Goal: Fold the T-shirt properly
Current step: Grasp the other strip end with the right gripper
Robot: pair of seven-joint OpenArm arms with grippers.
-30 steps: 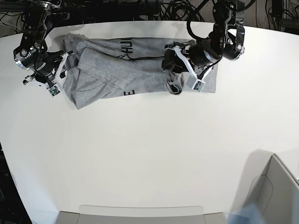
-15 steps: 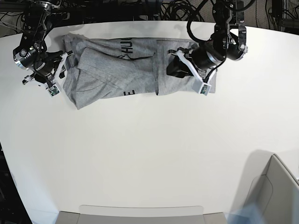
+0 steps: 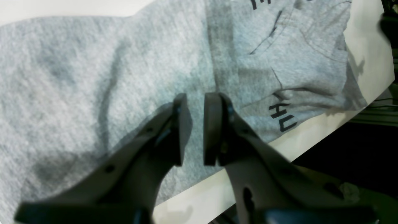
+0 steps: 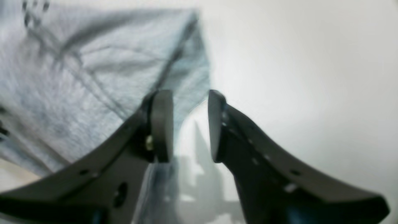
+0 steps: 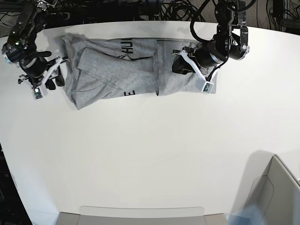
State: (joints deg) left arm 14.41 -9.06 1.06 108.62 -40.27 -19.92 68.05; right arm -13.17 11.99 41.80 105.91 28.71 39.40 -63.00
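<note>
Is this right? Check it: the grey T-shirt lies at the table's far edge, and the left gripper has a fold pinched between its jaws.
Not quite. The left gripper holds nothing: the left wrist view shows its jaws apart, empty, over the T-shirt. The shirt does lie by the table's far edge.

Both arms are black with white brackets — each hand point(image 3: 192, 129) has dark, curved fingers.

The scene is seen from high overhead in the base view, with most of the white table point(image 5: 150, 154) taken in. Each wrist view is taken from just behind its own gripper, close and low. The T-shirt point(image 5: 122, 70) is shared by all three views, its lettered end point(image 3: 281, 119) by base and left wrist.
</note>
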